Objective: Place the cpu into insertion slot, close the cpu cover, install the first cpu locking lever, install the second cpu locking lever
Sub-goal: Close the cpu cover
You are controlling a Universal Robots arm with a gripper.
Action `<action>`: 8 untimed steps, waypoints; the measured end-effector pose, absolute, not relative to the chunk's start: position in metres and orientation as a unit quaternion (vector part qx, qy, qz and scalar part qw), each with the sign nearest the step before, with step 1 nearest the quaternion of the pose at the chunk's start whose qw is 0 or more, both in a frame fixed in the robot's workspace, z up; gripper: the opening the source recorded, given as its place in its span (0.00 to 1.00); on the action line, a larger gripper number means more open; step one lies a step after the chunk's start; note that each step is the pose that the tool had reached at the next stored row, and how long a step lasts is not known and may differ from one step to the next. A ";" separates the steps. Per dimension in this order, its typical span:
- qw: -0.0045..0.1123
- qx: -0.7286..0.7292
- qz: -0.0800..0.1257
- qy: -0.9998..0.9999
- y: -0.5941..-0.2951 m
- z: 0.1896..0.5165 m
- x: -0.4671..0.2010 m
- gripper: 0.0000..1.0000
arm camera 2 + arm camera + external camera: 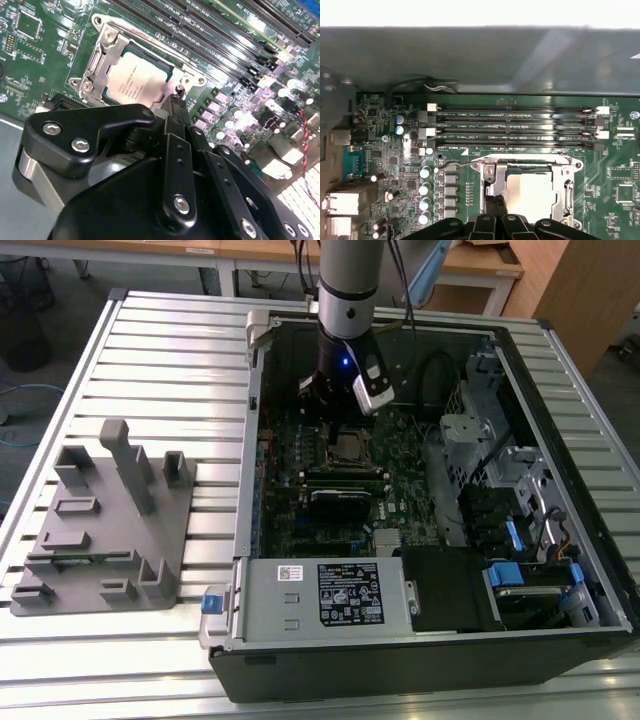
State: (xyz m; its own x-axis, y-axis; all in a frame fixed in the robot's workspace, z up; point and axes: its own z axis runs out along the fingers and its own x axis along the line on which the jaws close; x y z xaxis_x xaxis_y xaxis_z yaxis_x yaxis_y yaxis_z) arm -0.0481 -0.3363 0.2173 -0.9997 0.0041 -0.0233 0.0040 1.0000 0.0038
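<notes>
Since the cpu lies flat in its slot with the cover down around its edges, the work appears to stand at the locking levers. In the first wrist view a thin wire lever sticks out to the left from the corner of the cover nearest the memory slots. Whether it is hooked home cannot be told. To do this step well, the push should probably be steady. It should follow the lever's own swing, so the wire slides under its catch without scraping the green board or lifting the cover off the cpu. The gripper has its fingers drawn together into one narrow tip. That tip sits at the corner of the cover, just beside a small upright metal end there. Whether it touches or pinches that end cannot be made out. In the exterior view the arm stands nearly upright over the open computer case, with its wrist above the board and the gripper pointing down at the slot.
</notes>
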 end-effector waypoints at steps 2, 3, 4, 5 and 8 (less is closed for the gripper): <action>0.012 0.002 0.002 1.000 -0.336 0.220 -0.048 0.11; 0.012 0.002 0.002 1.000 -0.336 0.221 -0.048 0.11; 0.012 0.002 0.002 1.000 -0.336 0.222 -0.048 0.11; 0.012 0.002 0.002 1.000 -0.336 0.222 -0.048 0.11; 0.012 0.002 0.002 1.000 -0.336 0.223 -0.048 0.11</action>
